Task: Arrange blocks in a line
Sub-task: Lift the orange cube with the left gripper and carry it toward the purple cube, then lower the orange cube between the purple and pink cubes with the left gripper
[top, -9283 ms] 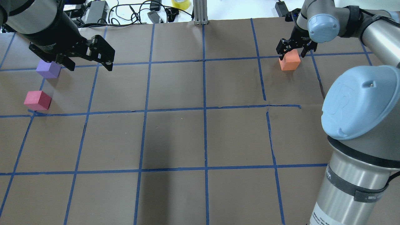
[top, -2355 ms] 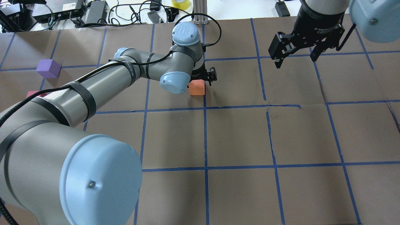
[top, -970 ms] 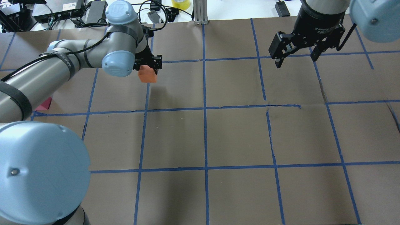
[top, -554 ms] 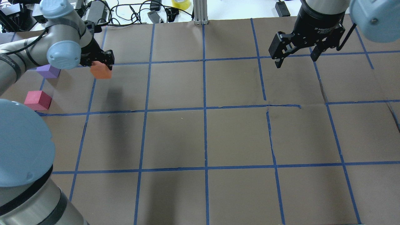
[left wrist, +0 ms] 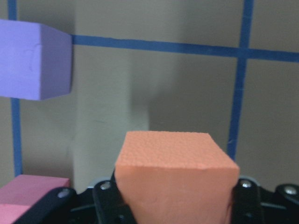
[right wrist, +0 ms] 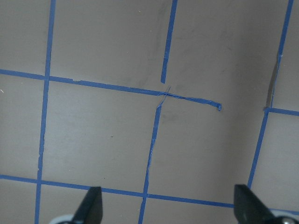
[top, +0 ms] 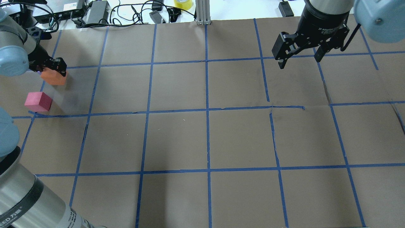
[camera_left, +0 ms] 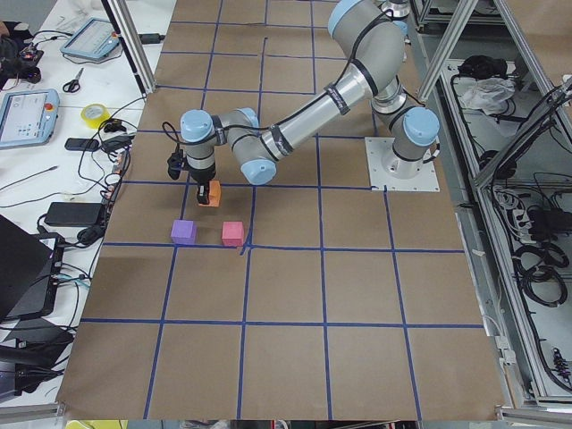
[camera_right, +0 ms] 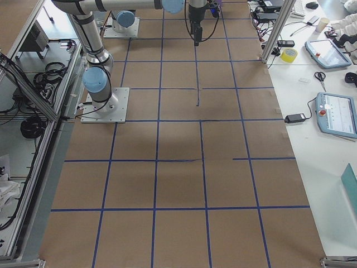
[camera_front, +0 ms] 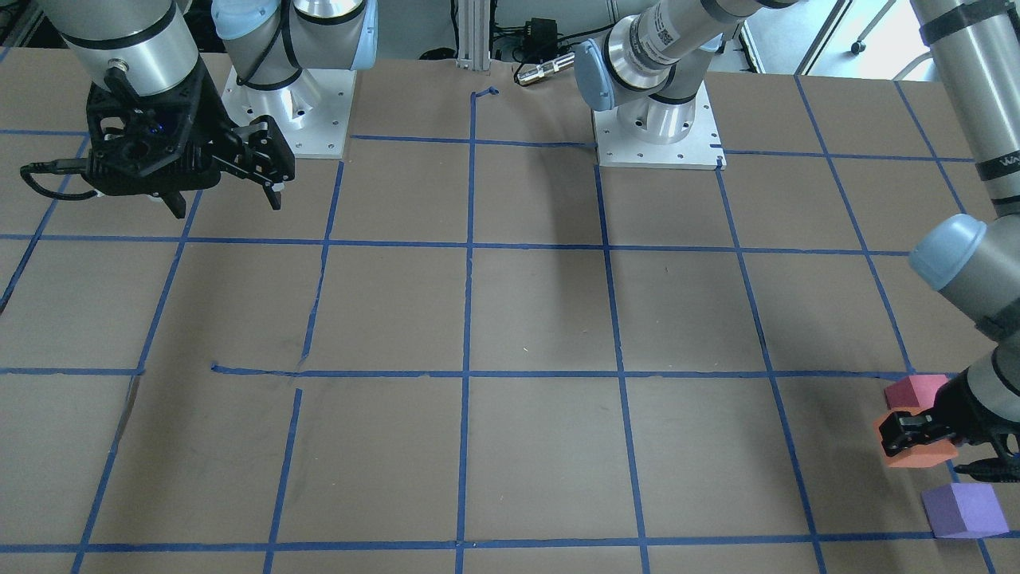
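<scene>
My left gripper [top: 49,68] is shut on the orange block [top: 53,77] and holds it well above the paper at the table's far left. In the front-facing view the orange block [camera_front: 916,456] sits between the crimson-pink block [camera_front: 915,391] and the purple block [camera_front: 963,510]. The left wrist view shows the orange block [left wrist: 175,172] in the jaws, the purple block [left wrist: 32,60] ahead left and the pink block [left wrist: 25,191] at the lower left. In the overhead view the pink block [top: 38,101] is clear and the purple block is almost hidden. My right gripper [top: 299,57] is open and empty, high at the far right.
The brown paper carries a blue tape grid [top: 207,109]. Cables, power bricks [top: 96,11] and a yellow tape roll [top: 183,3] lie beyond the far edge beside an aluminium post [top: 202,12]. The arm bases [camera_front: 653,127] stand at the robot's side.
My left gripper took the orange block at the table's middle and carried it left to the purple and pink blocks. My right gripper, which first held it, has moved up and away and is open.
</scene>
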Robot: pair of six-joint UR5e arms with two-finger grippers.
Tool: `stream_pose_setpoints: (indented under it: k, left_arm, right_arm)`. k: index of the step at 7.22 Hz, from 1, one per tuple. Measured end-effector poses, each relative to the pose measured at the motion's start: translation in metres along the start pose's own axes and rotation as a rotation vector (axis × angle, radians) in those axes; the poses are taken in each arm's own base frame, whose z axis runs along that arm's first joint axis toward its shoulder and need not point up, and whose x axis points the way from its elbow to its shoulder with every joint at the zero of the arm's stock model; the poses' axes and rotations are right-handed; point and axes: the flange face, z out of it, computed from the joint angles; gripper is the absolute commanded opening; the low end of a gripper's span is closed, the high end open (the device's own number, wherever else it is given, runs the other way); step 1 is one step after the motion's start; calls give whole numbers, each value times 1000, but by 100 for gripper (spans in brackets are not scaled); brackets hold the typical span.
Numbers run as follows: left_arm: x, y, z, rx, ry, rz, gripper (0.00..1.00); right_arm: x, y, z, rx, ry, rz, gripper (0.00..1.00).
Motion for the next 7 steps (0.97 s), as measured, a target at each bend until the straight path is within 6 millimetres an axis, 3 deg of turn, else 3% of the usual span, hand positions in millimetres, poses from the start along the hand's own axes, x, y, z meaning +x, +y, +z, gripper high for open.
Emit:
stream_pose_setpoints:
  k: [1, 3, 7]
  left_arm:
    - [-29, 3, 4, 1, -7, 15, 0]
    - [-65, -3, 5, -77, 20, -10, 0]
    - [-80, -5, 17, -119, 56, -40, 0]
  right_arm:
    - [0, 0, 0, 0, 0, 0, 100]
    - [0, 0, 0, 0, 0, 0, 100]
    - [0, 0, 0, 0, 0, 0, 100]
